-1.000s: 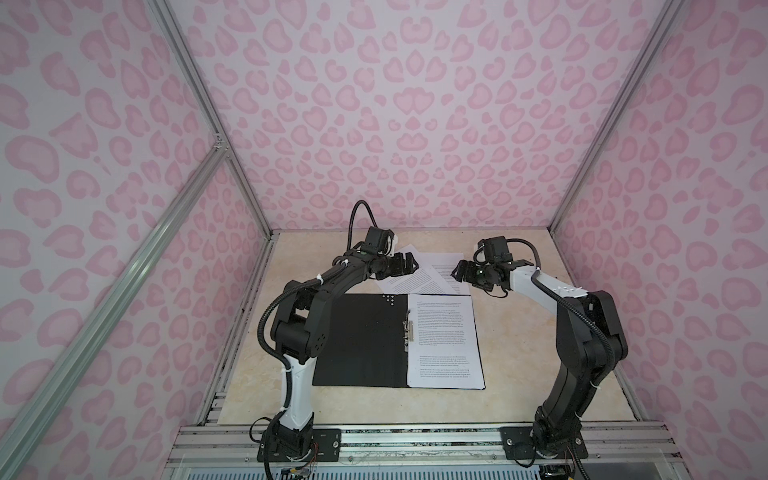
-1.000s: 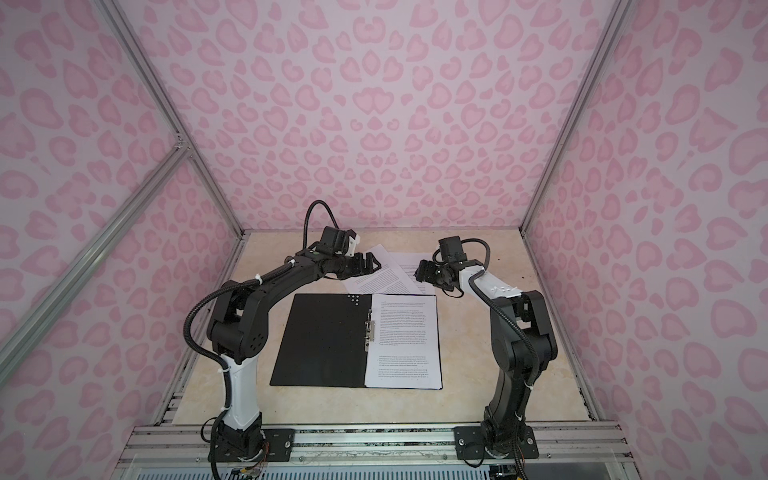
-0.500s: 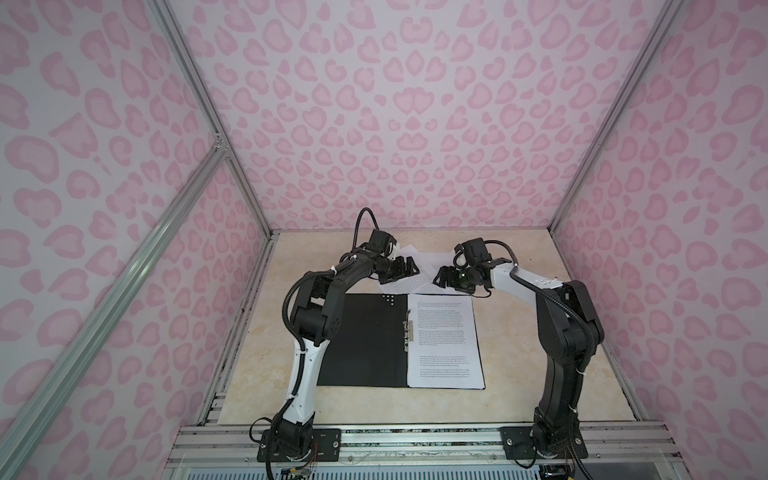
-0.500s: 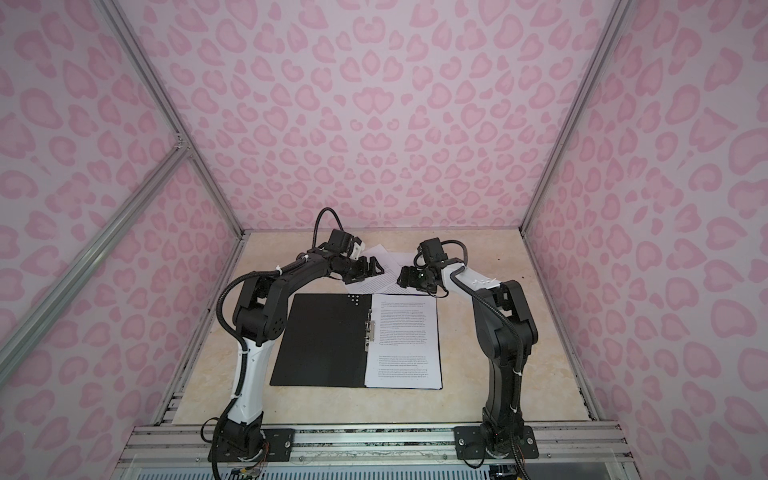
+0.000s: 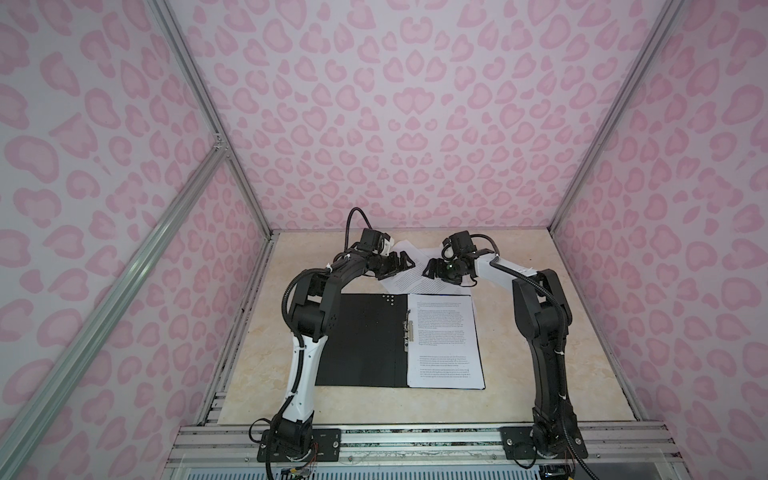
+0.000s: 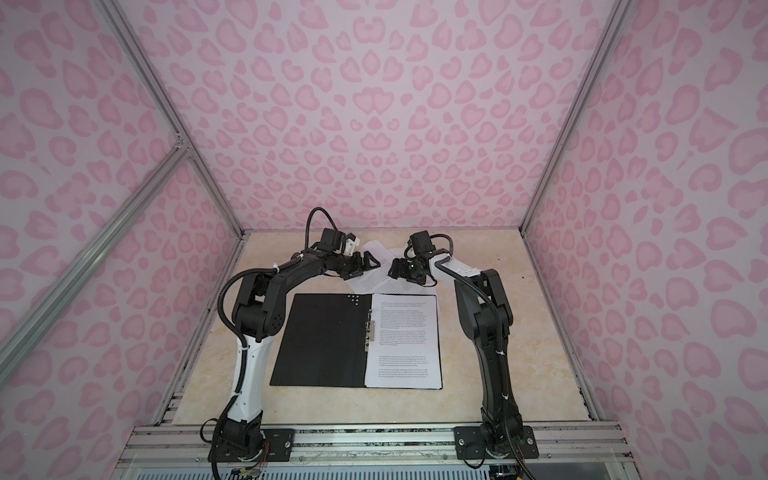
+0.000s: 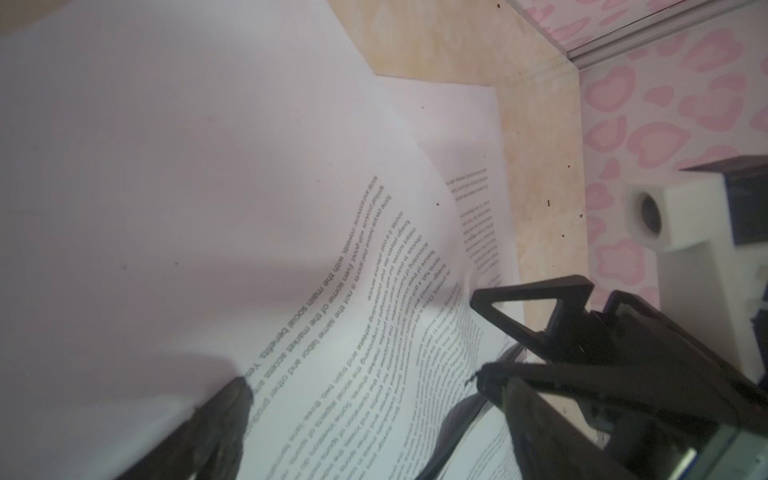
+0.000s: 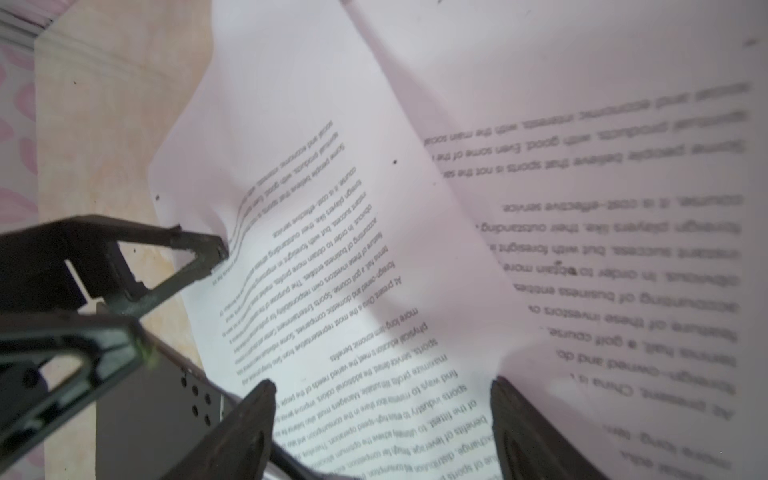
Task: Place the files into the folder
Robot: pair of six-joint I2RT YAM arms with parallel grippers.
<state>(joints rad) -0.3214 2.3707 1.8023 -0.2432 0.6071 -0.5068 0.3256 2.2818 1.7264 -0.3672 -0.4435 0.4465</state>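
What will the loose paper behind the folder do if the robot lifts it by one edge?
Probably flop: the paper ripples and bulges in the left wrist view. It looks thin, so it is likely very light. Several pieces lie overlapped, so one may drag another along.

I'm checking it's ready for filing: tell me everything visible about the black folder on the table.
The flat matte black folder lies open, flat on the beige tabletop. A silver metal fastener clip sits at its inner spine. A white printed sheet covers its right half; the left half is bare black, with small silver marks near its far edge.
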